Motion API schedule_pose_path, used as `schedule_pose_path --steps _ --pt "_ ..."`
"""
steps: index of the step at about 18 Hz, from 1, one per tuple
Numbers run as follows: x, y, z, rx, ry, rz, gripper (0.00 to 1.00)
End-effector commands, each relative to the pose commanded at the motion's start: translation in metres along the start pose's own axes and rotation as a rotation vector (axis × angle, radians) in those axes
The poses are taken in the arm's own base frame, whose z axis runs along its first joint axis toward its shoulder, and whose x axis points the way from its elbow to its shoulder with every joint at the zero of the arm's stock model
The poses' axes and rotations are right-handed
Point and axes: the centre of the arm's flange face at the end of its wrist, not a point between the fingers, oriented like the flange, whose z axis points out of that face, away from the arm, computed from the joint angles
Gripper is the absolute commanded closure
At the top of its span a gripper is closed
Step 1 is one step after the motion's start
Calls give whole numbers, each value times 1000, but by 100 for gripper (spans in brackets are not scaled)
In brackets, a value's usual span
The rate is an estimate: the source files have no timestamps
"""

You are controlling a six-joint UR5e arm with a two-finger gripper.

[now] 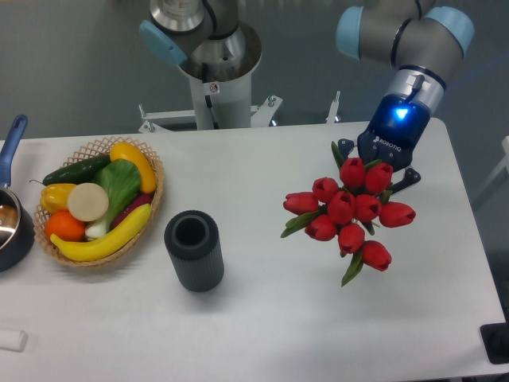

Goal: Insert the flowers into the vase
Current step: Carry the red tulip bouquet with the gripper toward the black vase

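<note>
The flowers (347, 210) are a bunch of red tulip buds with green leaves, at the right of the table. The buds face the camera and the stems point up into my gripper (377, 170). The gripper comes down from the upper right and its dark fingers (409, 177) stand on either side of the stems. It appears shut on the stems, holding the bunch above the table, and the buds hide the fingertips. The vase (193, 250) is dark grey and ribbed. It stands upright at centre-left with its round mouth open, well to the left of the flowers.
A woven wicker basket (153, 204) with fruit and vegetables stands left of the vase. A dark pot (14, 232) with a blue handle is at the left edge. A small white object (11, 340) lies front left. The robot base (213, 76) stands behind the table.
</note>
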Motion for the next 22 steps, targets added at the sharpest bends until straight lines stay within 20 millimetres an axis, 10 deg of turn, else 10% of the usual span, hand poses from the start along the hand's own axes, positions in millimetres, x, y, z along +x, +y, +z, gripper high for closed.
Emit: schedule_pose_path --steps 22 --pt "9 -2 20 4 22 38 87"
